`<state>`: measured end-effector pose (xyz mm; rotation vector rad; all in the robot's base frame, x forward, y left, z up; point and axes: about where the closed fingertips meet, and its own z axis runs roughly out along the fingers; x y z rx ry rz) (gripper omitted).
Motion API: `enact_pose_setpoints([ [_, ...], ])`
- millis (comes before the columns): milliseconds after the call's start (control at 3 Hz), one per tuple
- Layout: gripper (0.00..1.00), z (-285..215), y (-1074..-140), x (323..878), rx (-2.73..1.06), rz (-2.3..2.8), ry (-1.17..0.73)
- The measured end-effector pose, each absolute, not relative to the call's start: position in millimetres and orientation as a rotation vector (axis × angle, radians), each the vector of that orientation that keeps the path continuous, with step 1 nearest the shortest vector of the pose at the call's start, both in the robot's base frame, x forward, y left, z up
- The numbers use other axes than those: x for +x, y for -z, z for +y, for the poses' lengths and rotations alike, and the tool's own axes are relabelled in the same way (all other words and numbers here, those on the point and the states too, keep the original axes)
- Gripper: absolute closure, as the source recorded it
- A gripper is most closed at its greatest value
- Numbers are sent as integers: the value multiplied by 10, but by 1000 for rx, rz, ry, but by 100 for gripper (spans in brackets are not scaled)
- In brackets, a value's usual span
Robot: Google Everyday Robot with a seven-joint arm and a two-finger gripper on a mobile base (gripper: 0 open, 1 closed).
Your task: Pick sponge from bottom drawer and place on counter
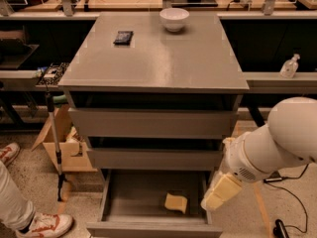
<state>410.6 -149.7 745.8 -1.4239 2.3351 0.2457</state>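
On the far left, a person's white and red shoe (42, 224) rests on the floor, well away from the work. Up on the wide flat grey counter (158, 66) lies a small flat black thing (123, 36), and to the right of it stands a round white bowl (174, 19). Low down, the shallow grey bottom drawer (148, 228) is pulled out. The soft pale yellow sponge (176, 202) lies flat inside it, near the front and a bit right of the middle. Just to the right of the sponge hangs the robot's yellowish padded gripper (220, 192), over the drawer's right edge and not touching the sponge. I cannot tell if it is spread apart or pressed together. The step now looks like reaching for the sponge. To do it well, I think the gripper should slide a little to the left, get right above the sponge, and then go straight down without bumping the drawer's side wall or the drawer above. The sponge is squishy, so a gentle squeeze on its middle should be enough. Further right is the fat white arm (277, 145), and behind it a small clear bottle (290, 66) sits on a shelf.
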Motion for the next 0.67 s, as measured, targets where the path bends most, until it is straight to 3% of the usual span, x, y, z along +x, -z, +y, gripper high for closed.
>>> enact_pose_setpoints([
  [667,0,-1554,-6141,4297,-1257,2449,-345],
])
